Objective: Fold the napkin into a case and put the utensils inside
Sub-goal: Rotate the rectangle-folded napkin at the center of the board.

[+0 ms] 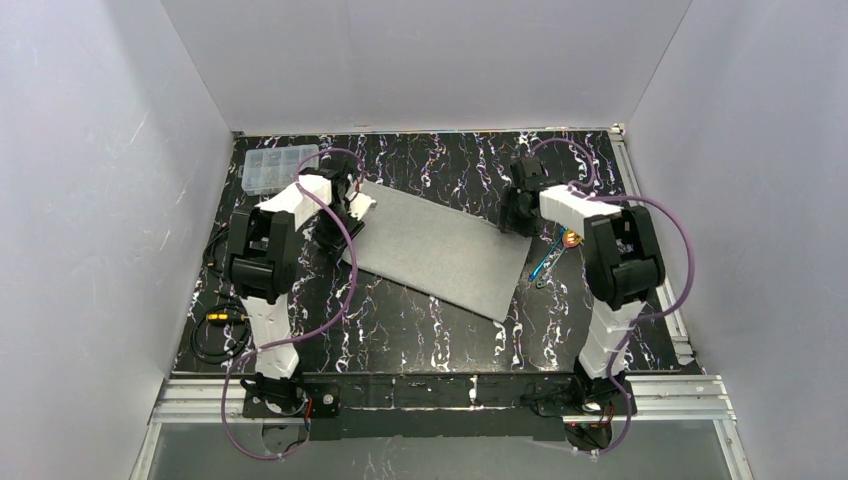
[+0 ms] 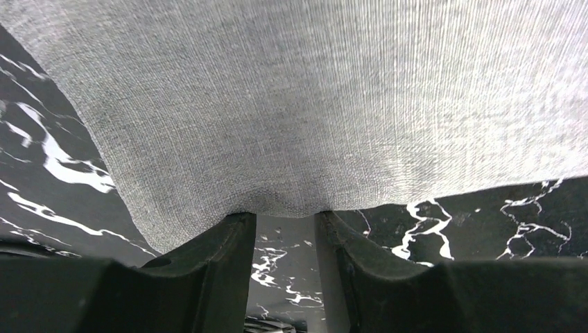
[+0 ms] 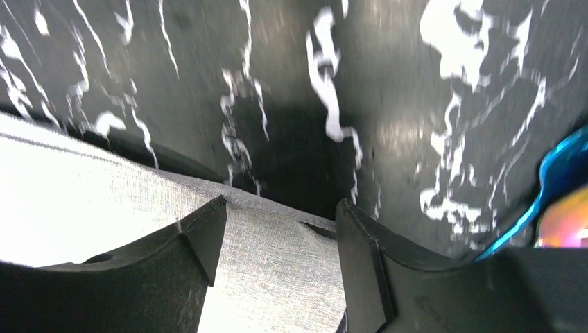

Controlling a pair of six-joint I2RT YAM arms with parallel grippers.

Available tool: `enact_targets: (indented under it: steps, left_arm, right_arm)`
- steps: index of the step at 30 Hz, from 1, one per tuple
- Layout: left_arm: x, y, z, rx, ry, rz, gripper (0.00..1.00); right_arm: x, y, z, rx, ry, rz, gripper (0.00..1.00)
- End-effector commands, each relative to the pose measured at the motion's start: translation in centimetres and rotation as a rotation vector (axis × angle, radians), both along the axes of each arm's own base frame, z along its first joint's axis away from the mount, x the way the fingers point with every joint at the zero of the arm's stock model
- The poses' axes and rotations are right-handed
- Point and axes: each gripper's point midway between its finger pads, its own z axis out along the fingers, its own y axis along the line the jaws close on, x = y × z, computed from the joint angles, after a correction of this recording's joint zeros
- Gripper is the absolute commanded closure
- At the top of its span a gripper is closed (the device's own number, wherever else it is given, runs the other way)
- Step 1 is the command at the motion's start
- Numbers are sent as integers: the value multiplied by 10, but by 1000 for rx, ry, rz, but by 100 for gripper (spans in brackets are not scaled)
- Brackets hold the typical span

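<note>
Now napkin (image 1: 440, 252) is lying flat, slantwise, on marbled table (image 1: 420, 330). Left gripper (image 2: 286, 218) is sitting at its left edge, jaws part-spread, fingertips (image 2: 236, 225) touching puckered cloth edge. Right gripper (image 3: 281, 208) is standing spread over far right corner, cloth lying between jaws. Utensils (image 1: 555, 255) are resting just right of napkin.

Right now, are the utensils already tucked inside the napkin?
No, the utensils lie uncovered beside the napkin, just off its right edge.

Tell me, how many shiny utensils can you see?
2. A blue utensil lies right of the napkin; a gold-pink utensil sits beside it, by the right arm. More may hide under that arm.
</note>
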Motion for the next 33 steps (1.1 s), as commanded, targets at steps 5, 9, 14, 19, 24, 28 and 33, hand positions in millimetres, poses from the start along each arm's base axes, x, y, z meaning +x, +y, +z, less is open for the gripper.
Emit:
enact_targets:
  steps: [5, 9, 14, 19, 24, 28, 33]
  left_arm:
    - [16, -20, 3, -4, -11, -21, 65]
    - [22, -31, 1, -4, -14, -42, 65]
    - [38, -46, 3, 15, -40, -81, 65]
    - [65, -38, 23, 90, -135, -141, 65]
    - [87, -17, 53, 134, -239, -146, 64]
    - [72, -8, 68, 111, -228, -141, 63]
    - [45, -4, 76, 70, -202, -145, 62]
  right_arm:
    - [-85, 0, 6, 38, 87, 13, 34]
    - [-118, -2, 8, 56, 107, 16, 34]
    - [-149, 0, 11, 87, 118, 23, 34]
    - [-154, -8, 21, 46, 123, 33, 33]
    - [-138, -11, 40, -1, 93, 58, 31]
    - [-137, -13, 50, -10, 87, 40, 24]
    - [-153, -23, 54, -12, 115, -7, 15]
